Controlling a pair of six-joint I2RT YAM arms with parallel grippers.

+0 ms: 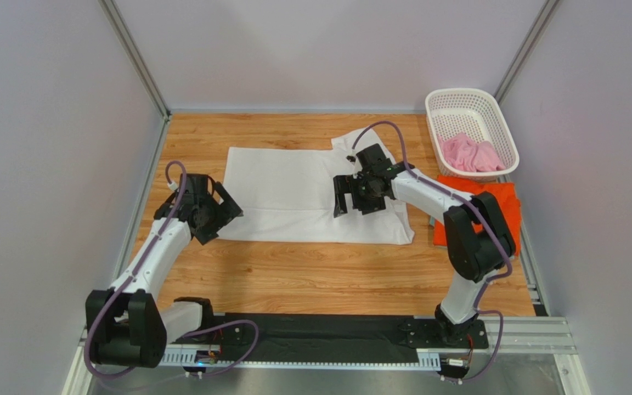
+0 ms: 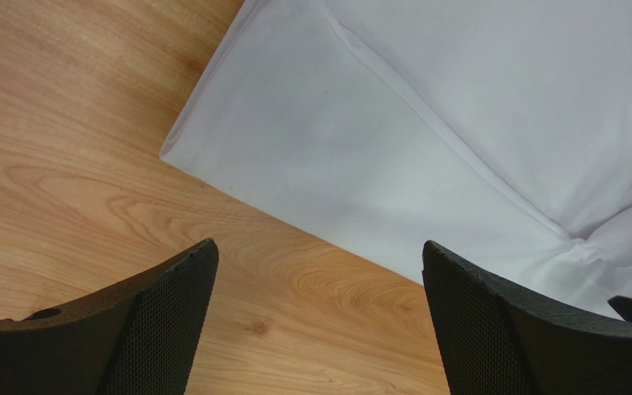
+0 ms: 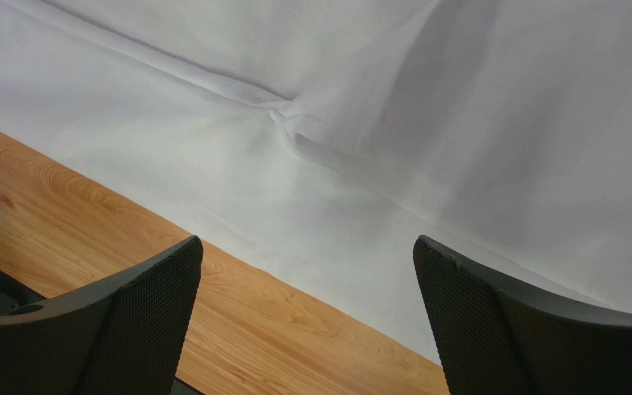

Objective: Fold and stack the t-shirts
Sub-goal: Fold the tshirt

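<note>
A white t-shirt (image 1: 294,193) lies spread flat on the wooden table (image 1: 311,271), partly folded, with a sleeve at its upper right. My left gripper (image 1: 222,211) hovers open over the shirt's near left corner (image 2: 212,156), nothing between its fingers (image 2: 163,329). My right gripper (image 1: 352,202) hangs open above the shirt's right half (image 3: 360,181), near its front edge, also empty. An orange t-shirt (image 1: 505,202) lies at the table's right edge, partly behind the right arm. A pale pink t-shirt (image 1: 469,153) sits crumpled in the basket.
A white plastic lattice basket (image 1: 453,105) stands at the back right corner. Grey walls enclose the table on three sides. A black mat and metal rail (image 1: 336,333) carry the arm bases along the near edge.
</note>
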